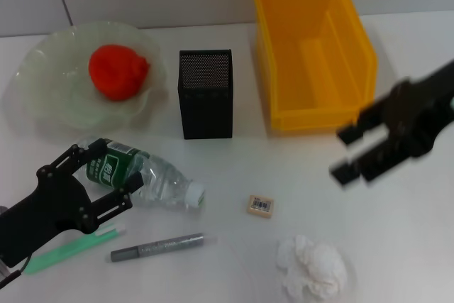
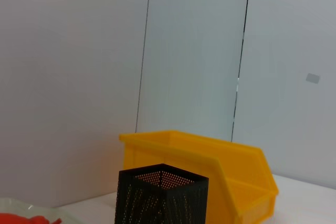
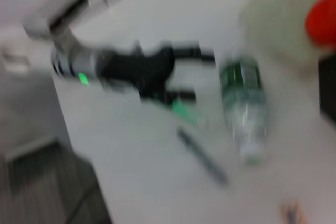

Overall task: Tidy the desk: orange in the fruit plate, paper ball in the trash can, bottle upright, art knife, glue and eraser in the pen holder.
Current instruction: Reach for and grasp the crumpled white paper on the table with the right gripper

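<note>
bottle: small clear plastic water bottle (image 1: 142, 175) with green label lies on its side near the black mesh pen holder (image 1: 206, 94) | handling: likely light, slick, squashy; take the labelled body | left gripper (image 1: 105, 175): spread wide above label end, not clamped | right gripper (image 1: 362, 154): parted, empty, beside yellow bin (image 1: 312, 51)

Light is bright and even from above, with only soft, short shadows beside the black mesh pen holder (image 1: 206, 94) and the yellow plastic trash can (image 1: 312, 51). The head view is sharp except the right gripper (image 1: 365, 150), which is motion-blurred. The whole right wrist view is strongly blurred
</note>
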Motion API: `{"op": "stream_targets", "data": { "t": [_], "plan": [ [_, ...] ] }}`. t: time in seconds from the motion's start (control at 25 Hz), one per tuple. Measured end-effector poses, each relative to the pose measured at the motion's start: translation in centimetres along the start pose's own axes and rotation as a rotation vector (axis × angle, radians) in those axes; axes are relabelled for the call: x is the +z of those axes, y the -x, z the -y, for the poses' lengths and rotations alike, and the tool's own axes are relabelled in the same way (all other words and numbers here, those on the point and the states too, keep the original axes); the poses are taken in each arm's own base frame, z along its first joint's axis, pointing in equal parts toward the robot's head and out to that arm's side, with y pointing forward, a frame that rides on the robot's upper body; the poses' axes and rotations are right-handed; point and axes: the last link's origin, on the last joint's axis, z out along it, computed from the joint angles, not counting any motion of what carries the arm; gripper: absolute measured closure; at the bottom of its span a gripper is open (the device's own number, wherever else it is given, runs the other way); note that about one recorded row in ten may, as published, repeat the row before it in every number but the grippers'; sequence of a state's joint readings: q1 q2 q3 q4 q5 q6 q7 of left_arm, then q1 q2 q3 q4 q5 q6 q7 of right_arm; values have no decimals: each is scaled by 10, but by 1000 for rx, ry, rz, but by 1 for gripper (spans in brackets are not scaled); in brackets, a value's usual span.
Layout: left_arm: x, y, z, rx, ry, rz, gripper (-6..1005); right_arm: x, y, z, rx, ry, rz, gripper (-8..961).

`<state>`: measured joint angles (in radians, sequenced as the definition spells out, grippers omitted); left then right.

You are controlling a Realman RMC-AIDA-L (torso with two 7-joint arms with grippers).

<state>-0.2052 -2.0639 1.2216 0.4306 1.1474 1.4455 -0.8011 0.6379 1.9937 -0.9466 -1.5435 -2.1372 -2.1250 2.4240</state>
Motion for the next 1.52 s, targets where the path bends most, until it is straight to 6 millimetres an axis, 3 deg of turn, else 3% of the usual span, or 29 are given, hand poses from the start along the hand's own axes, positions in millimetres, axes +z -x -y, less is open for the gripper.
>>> {"op": "stream_targets", "data": {
  "t": [0.2,0.76,1.16,1.52],
  "plan": [
    [-1,-1,-1,6,5,-7,153,37,-10,-1,40,-54,-211,188],
    [-7,6,-3,19,-9,2,154,125,-13,1,49,-111,-380,204],
    [-8,6,-3,24,-3,5,153,156,-19,-2,26,-186,-479,216],
    [-8,6,-4,35,4,11,155,164,-24,-1,28,-209,-505,226]
  ]
}}
